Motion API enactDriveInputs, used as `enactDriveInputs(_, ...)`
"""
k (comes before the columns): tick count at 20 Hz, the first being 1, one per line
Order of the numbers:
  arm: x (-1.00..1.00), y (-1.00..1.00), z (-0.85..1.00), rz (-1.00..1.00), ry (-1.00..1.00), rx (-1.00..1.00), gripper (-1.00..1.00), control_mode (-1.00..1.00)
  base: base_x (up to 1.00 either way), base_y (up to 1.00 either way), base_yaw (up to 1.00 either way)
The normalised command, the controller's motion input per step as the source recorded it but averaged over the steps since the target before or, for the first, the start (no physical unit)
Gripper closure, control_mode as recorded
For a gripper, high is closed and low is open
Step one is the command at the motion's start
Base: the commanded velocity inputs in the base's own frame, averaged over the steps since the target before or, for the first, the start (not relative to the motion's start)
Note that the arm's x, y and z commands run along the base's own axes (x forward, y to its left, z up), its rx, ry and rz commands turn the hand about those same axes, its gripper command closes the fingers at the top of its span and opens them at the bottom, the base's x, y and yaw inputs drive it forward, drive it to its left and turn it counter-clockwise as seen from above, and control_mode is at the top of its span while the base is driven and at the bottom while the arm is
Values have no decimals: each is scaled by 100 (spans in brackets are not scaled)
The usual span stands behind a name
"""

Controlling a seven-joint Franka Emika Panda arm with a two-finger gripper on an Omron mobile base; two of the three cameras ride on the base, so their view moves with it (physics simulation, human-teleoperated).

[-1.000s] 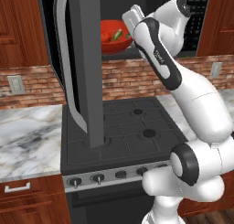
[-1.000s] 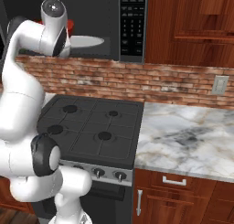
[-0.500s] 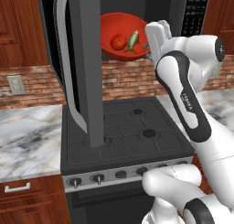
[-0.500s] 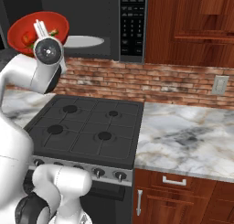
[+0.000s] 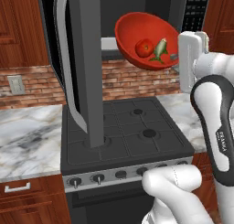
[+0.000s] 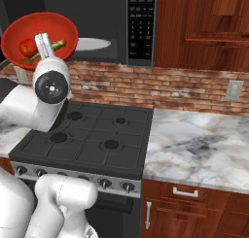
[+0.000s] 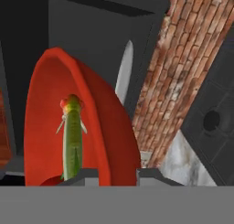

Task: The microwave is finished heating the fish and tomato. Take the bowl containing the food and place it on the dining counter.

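Observation:
The red bowl (image 5: 137, 29) hangs in the air in front of the open microwave (image 5: 87, 58), above the stove, tilted so its inside faces the base. The tomato (image 5: 144, 47) and the greenish fish (image 5: 160, 48) lie side by side low in it. My gripper (image 5: 174, 58) is shut on the bowl's right rim. In the hand view the bowl (image 7: 98, 118) stands on edge with its rim between my fingertips (image 7: 84, 175), and the fish (image 7: 72, 136) lies against its inner wall. From the right, the bowl (image 6: 61, 25) sits left of the microwave's keypad (image 6: 141, 23). The dining counter is out of view.
The microwave door juts out toward me just left of the bowl. A white turntable plate (image 6: 92, 43) lies inside the microwave. A black stove (image 5: 132, 136) sits below, with marble worktops (image 6: 194, 140) on both sides, a brick backsplash behind and wood cabinets (image 6: 204, 23) above.
The bowl has come out of the microwave, pulled back toward the base and raised, and it now tips further toward the cameras. The arm has folded back with it.

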Motion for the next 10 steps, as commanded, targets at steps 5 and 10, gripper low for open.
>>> enactDriveInputs(5, -100, -76, 10, 0, 25, -1, 100, -100, 0, 0, 0)
enactDriveInputs(10, -84, -56, -26, 0, 21, -4, 100, -100, 0, 0, 0)
